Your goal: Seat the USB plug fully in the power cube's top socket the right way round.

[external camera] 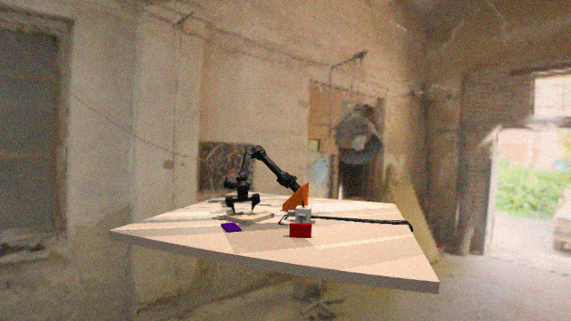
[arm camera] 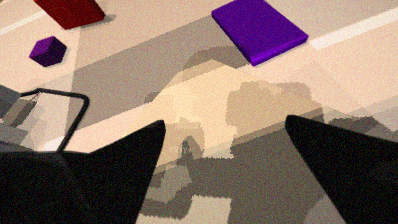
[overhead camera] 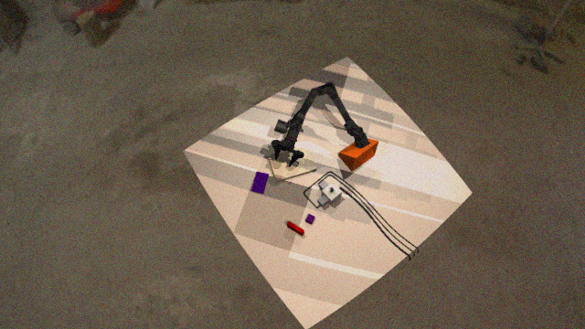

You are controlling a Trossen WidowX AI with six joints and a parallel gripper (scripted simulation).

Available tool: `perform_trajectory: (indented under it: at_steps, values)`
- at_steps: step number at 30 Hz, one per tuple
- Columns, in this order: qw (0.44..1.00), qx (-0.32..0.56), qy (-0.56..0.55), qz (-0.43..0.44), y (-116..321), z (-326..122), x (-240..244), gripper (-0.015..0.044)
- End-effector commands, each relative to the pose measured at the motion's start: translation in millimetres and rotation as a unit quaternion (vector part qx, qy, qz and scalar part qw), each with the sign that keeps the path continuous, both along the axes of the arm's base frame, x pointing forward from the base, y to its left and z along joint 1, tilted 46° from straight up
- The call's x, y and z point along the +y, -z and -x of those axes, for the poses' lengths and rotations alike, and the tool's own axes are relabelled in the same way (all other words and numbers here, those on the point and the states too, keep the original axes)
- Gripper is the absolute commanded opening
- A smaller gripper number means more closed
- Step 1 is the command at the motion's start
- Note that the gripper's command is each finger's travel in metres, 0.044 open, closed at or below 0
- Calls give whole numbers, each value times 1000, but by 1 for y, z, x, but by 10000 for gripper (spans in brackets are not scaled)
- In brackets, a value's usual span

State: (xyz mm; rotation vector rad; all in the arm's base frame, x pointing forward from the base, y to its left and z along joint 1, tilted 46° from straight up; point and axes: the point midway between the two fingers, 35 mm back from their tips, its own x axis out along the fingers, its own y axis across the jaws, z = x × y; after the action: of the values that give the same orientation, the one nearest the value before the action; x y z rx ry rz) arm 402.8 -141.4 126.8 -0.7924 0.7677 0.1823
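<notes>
The white power cube (overhead camera: pixel 335 194) (external camera: pixel 300 218) stands on the table, right of my gripper in the top and exterior views. A small dark shape on its top is probably the plug (overhead camera: pixel 332 189) (external camera: pixel 303 203); its orientation and depth are too small to tell. Grey blocks (overhead camera: pixel 323 200) stick out from the cube's side, and grey parts (arm camera: pixel 11 114) show at the wrist view's left edge. My gripper (overhead camera: pixel 284 161) (external camera: pixel 243 212) (arm camera: pixel 224 123) is wide open and empty, pointing down over a flat tan board, away from the cube.
The tan board (overhead camera: pixel 299 171) (external camera: pixel 263 217) lies under my gripper. A purple slab (overhead camera: pixel 260 183) (external camera: pixel 231 227) (arm camera: pixel 260 30) lies near it. A red block (overhead camera: pixel 295 228) (external camera: pixel 301 230) (arm camera: pixel 72 12) and purple cube (overhead camera: pixel 310 218) (arm camera: pixel 48 51) stand near the power cube. Black cables (overhead camera: pixel 376 220) (external camera: pixel 357 218) run to the table edge.
</notes>
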Motion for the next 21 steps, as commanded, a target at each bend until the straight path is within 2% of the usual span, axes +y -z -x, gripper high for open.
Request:
perform_trajectory:
  at_steps: [1,10,16,21]
  values:
    - [997,77,-17,-10,33,-5,41,440]
    - [940,308,-121,83,114,27,163,440]
    - [851,427,-193,238,142,71,227,440]
    - [746,472,-250,398,149,106,270,440]
